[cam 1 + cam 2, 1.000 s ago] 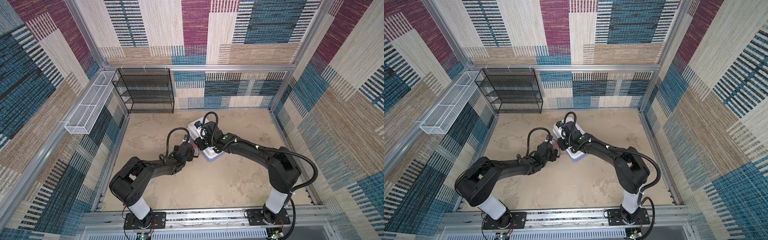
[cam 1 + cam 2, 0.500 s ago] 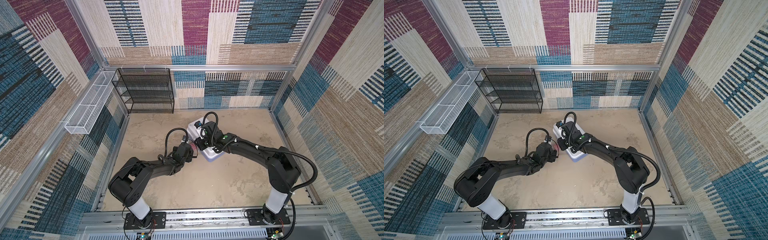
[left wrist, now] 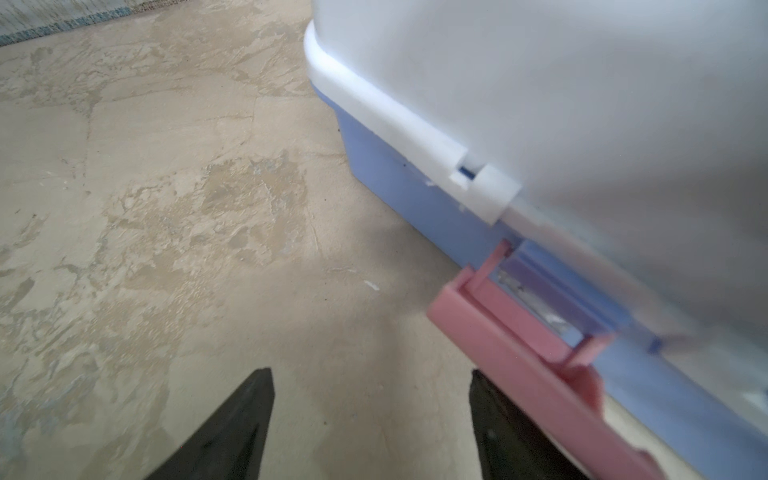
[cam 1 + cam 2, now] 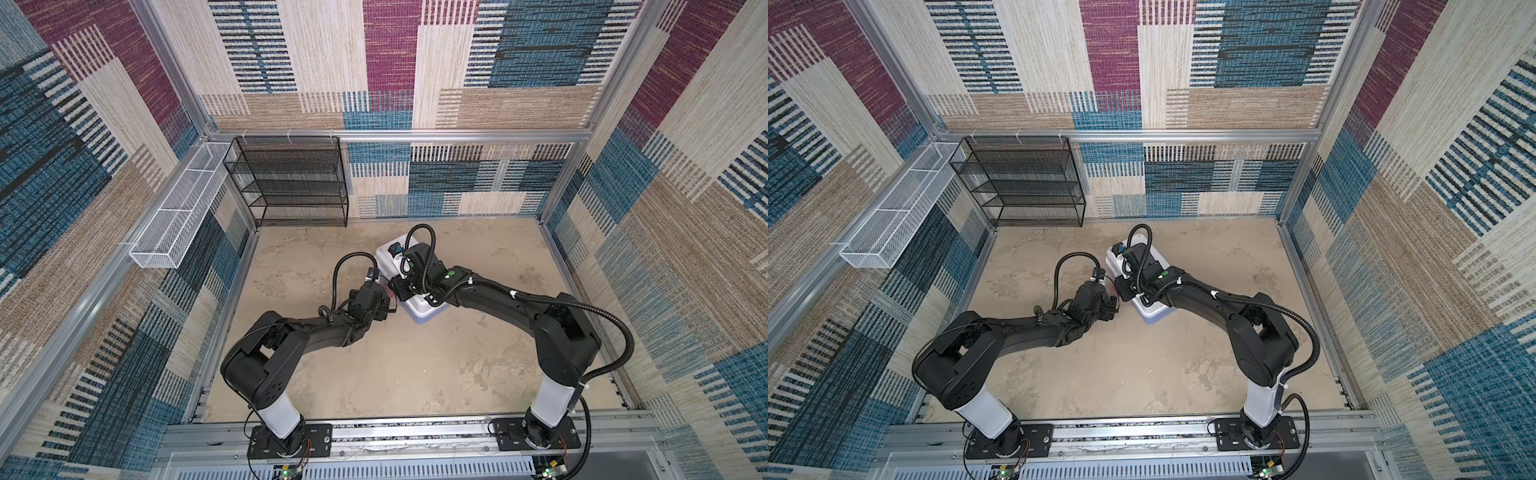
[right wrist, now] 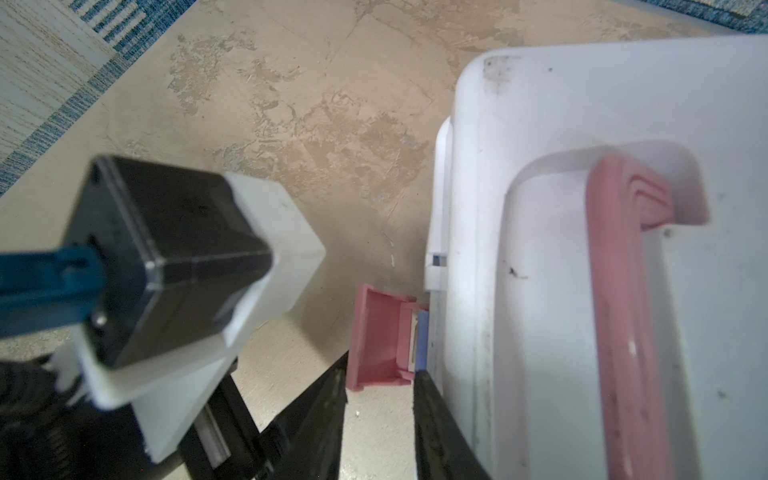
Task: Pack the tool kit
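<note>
The tool kit (image 4: 424, 312) (image 4: 1152, 311) stands mid-floor with its white lid (image 5: 540, 124) down on the light blue base (image 3: 386, 174). A pink handle (image 5: 619, 311) lies flat in the lid's recess. The pink latch (image 3: 519, 345) (image 5: 376, 336) hangs out from the box's side. Reaching down beside the lid, my right gripper (image 5: 382, 368) (image 4: 400, 294) hovers part open above the latch. My left gripper (image 3: 370, 372) (image 4: 388, 298) is open over bare floor, one finger just under the latch.
A black wire-mesh shelf rack (image 4: 291, 183) stands against the back wall. A white wire-mesh basket (image 4: 178, 220) hangs on the left wall. The left arm's wrist camera (image 5: 166, 257) sits close beside my right gripper. Patterned walls enclose the beige floor (image 4: 395, 374).
</note>
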